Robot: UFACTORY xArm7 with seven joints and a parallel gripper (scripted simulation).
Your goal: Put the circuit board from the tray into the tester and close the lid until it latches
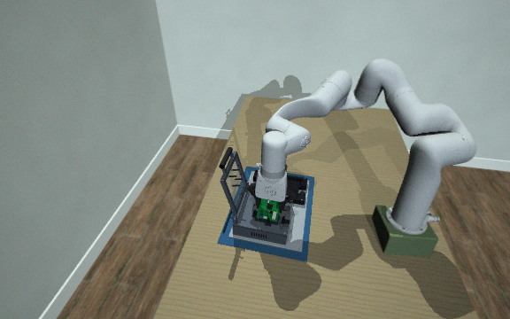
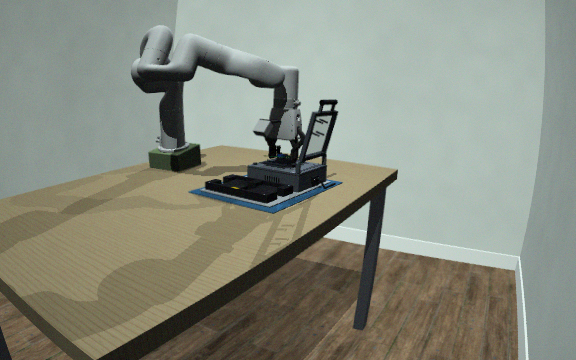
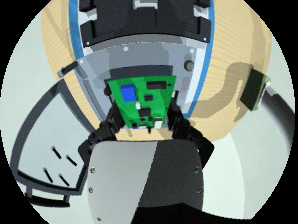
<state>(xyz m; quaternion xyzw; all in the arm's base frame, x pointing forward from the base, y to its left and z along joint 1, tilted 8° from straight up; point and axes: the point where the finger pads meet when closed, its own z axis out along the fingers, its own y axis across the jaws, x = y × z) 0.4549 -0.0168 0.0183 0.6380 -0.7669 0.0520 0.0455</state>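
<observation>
My gripper [image 1: 271, 205] [image 2: 283, 153] [image 3: 144, 104] points down over the tester [image 1: 259, 235] [image 2: 288, 180] [image 3: 129, 57]. Its fingers stand against the two long edges of the green circuit board [image 1: 267, 213] [image 3: 139, 111], and it appears shut on it. The board is face up and looks slightly above the pin plate, turned a little against it in the wrist view. The white connector [image 3: 158, 122] is at the end away from the tray [image 1: 300, 185] [image 2: 250, 192] [image 3: 170, 27]. The lid [image 1: 229, 199] [image 2: 310, 135] [image 3: 47, 188] stands open. The board hides the pins.
The lid handle [image 1: 226, 159] [image 2: 328, 102] [image 3: 49, 201] rises beside my wrist. The black tray lies next to the tester, on a blue-edged mat [image 1: 299, 255] [image 2: 274, 209] on the wooden table [image 1: 348, 177]. The green arm base [image 1: 410, 244] [image 2: 185, 157] stands farther off.
</observation>
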